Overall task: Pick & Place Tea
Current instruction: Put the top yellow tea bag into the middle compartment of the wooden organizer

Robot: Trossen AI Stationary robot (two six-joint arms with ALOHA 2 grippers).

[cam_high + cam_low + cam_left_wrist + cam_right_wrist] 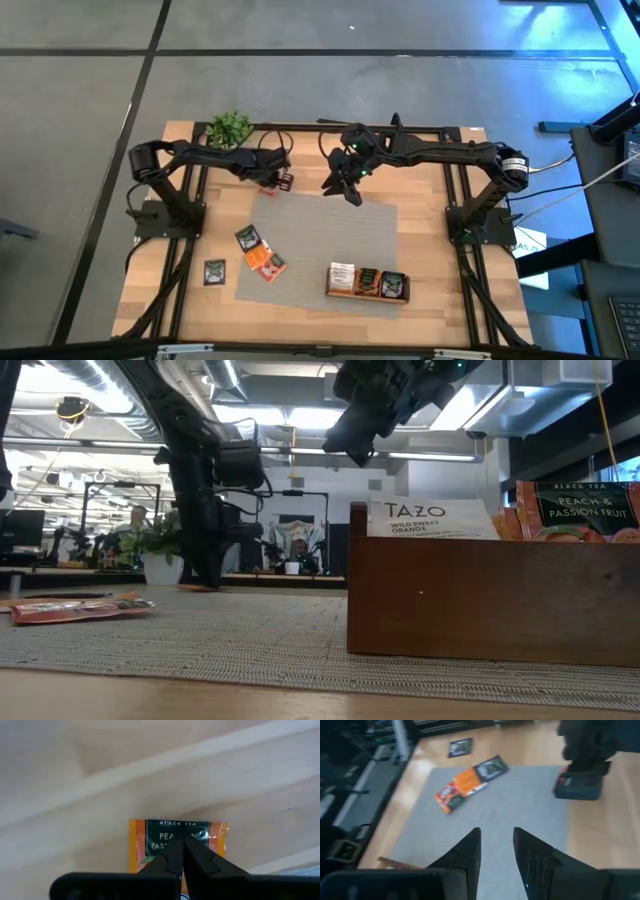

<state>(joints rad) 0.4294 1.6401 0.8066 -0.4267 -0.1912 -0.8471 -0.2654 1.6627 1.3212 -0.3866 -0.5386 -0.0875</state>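
Observation:
An orange-and-black tea sachet (pixel 150 842) lies flat on the bare wood beyond the grey mat's far left corner (pixel 268 187). My left gripper (pixel 182 842) (pixel 278 180) is shut and points steeply down over the middle of that sachet. My right gripper (pixel 496 845) (pixel 347 188) hangs open, high over the mat's far edge, with nothing between its fingers. Loose sachets (pixel 247 238) (pixel 266 263) lie on the mat's near left part, and one (pixel 214 271) on the wood beside it. The wooden tray (pixel 367 284) holds several upright sachets. My left gripper has its shut fingertips (pixel 172 855) over the middle of the sachet's printed face (pixel 165 836), coming from above and slanting. I cannot tell whether they touch it. The sachet lies flat on the wood.
The grey mat (pixel 330 235) covers the table's middle. The tray (pixel 490 595) stands at its near right edge. A small green plant (pixel 230 128) stands at the far left corner, close behind my left arm. Bare wood lies along the table's right side.

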